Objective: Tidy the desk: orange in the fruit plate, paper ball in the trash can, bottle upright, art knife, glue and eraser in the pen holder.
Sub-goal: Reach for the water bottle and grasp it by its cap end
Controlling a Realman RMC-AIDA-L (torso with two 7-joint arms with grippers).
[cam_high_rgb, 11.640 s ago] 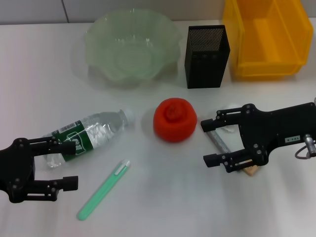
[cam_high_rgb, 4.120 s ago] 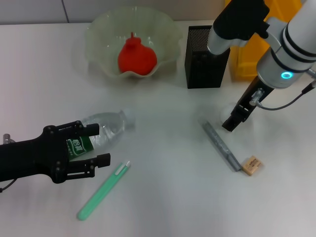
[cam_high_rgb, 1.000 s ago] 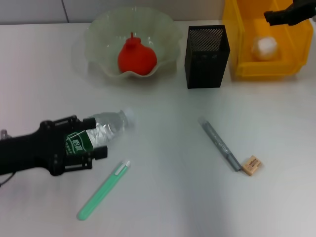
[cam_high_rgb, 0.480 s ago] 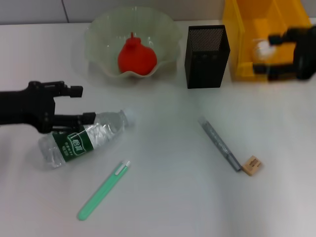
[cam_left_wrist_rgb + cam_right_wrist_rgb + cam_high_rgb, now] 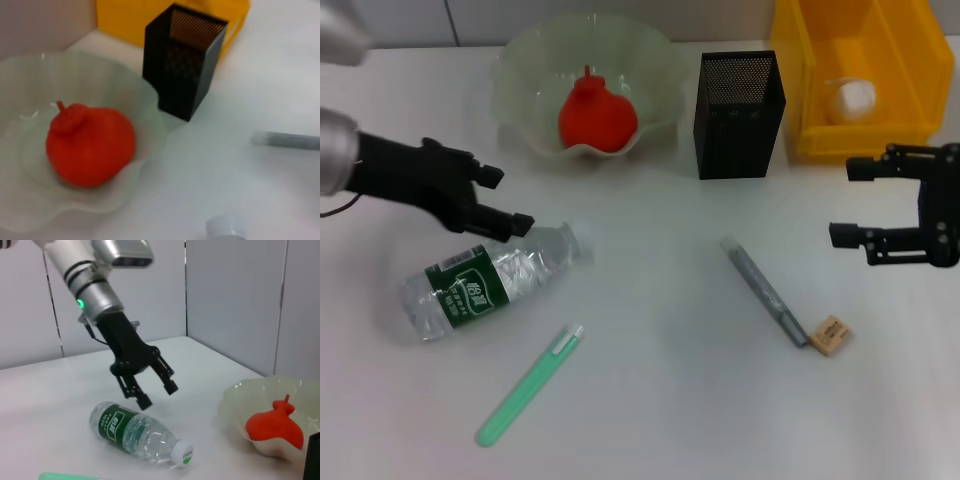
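1. White desk surface (image 5: 650, 400) was recorded across the whole view; nearest the robot a green art knife (image 5: 529, 385) was seen lying flat.
2. Next out, the eraser (image 5: 829, 334) was noted touching the end of the grey glue stick (image 5: 765, 291); neither had been put away.
3. The bottle (image 5: 490, 279) was found on its side, cap toward the middle of the desk, not yet stood up.
4. The left gripper (image 5: 496, 203) was seen hovering just above the bottle's shoulder, fingers spread, nothing held; the bottle lay just under and beside it.
5. The right gripper (image 5: 853, 201) was seen at the right edge, fingers apart and empty, near the glue stick and eraser.
6. Farther back, the pen holder (image 5: 739, 113) was noted standing, its contents not visible.
7. Judged done: orange (image 5: 596, 115) resting in the fruit plate (image 5: 525, 75); paper ball (image 5: 852, 98) inside the yellow trash can (image 5: 800, 60).
8. Judged left: bottle, art knife, glue stick, eraser.
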